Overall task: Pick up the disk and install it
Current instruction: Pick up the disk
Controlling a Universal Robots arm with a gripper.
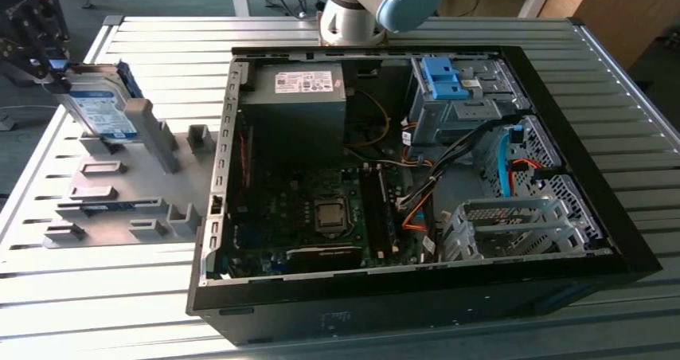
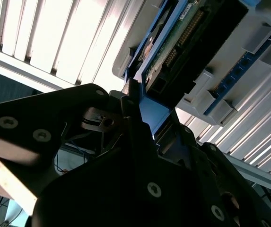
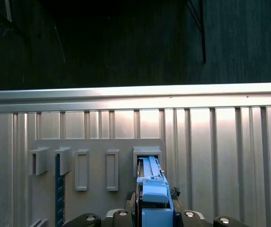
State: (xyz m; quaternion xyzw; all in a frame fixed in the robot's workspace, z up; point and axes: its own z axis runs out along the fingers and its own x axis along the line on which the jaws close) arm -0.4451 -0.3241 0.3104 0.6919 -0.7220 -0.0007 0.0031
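Note:
The disk [image 1: 101, 105] is a silver drive with a blue-and-white label and a blue bracket. It stands on edge, slightly tilted, over the far end of the grey slotted holder [image 1: 117, 201] at the exterior view's left. My gripper [image 1: 56, 72] comes down on its upper edge and is shut on the blue bracket. In the second wrist view the black fingers [image 2: 130, 101] clamp the bracket, and the disk's [image 2: 182, 38] green circuit board shows beyond them. In the first wrist view the disk's [image 3: 152, 184] blue edge runs from my gripper [image 3: 154, 215] toward a holder slot [image 3: 147, 153].
An open black computer case [image 1: 595, 240] lies on the slatted metal table [image 1: 127, 296], to the exterior view's right of the holder. Inside it are a grey power supply [image 1: 308, 89], a blue latch piece [image 1: 441, 77], a motherboard, cables and a perforated grey drive cage [image 1: 510, 225]. The arm's base [image 1: 356, 9] stands behind the case.

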